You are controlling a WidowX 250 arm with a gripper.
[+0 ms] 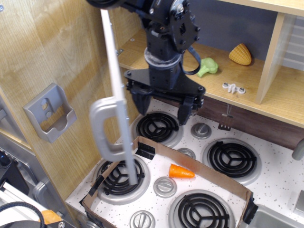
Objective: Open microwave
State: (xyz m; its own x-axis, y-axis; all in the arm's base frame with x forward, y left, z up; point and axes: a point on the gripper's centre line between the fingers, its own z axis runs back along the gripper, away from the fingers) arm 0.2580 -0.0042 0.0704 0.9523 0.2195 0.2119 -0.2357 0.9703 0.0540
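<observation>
The silver-grey microwave door (115, 85) is swung wide open and shows edge-on, with its chunky silver handle (102, 130) facing left over the front left burner. The wooden microwave shelf (190, 78) behind it is exposed. My black gripper (161, 104) hangs just right of the door, above the rear left burner. Its two fingers (186, 109) are spread apart with nothing between them, not touching the door.
A green toy (207, 66), a yellow corn piece (240, 54) and a small white clip (233, 88) lie on the shelf. A cardboard frame (190, 164) with an orange carrot (181, 171) sits on the white stovetop (278, 171). A grey bracket (50, 114) hangs on the left wall.
</observation>
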